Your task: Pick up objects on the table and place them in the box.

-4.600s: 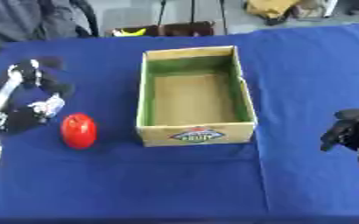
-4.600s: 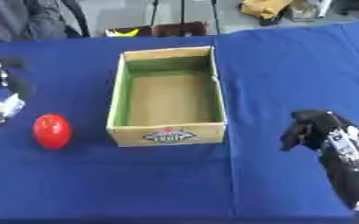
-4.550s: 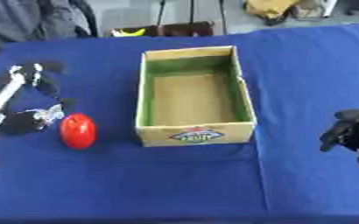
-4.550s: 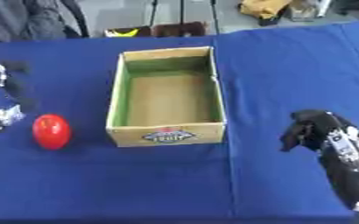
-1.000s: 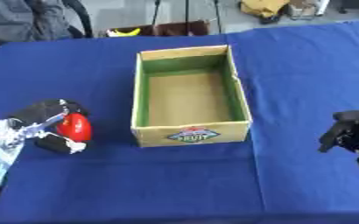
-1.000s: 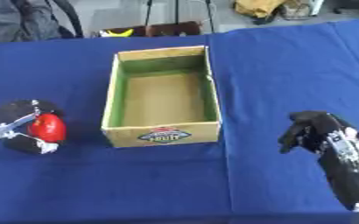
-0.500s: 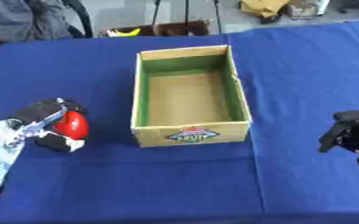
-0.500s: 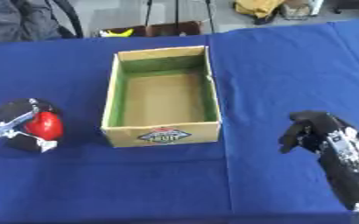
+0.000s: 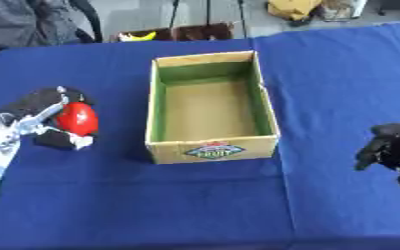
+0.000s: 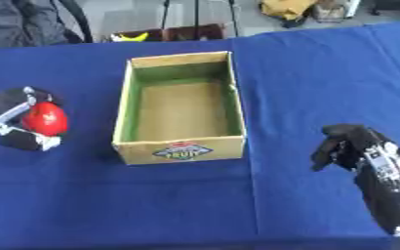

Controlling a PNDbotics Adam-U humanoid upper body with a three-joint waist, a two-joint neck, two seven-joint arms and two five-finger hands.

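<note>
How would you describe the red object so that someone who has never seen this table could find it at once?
Start at the open cardboard box in the middle of the blue table, then look to its left. There the left robot hand curls round a small, rounded red object, the only red thing on the cloth.

A blue tablecloth (image 9: 195, 205) covers the table; beyond its far edge, perhaps a banana (image 9: 141, 36)

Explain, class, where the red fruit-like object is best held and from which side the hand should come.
Grip the red object across its rounded middle, coming from the robot's left. It is small, smooth and has no handle, and the box stands to its right. The left hand already curls round it this way, fingers on either side; the right hand is far off.
</note>
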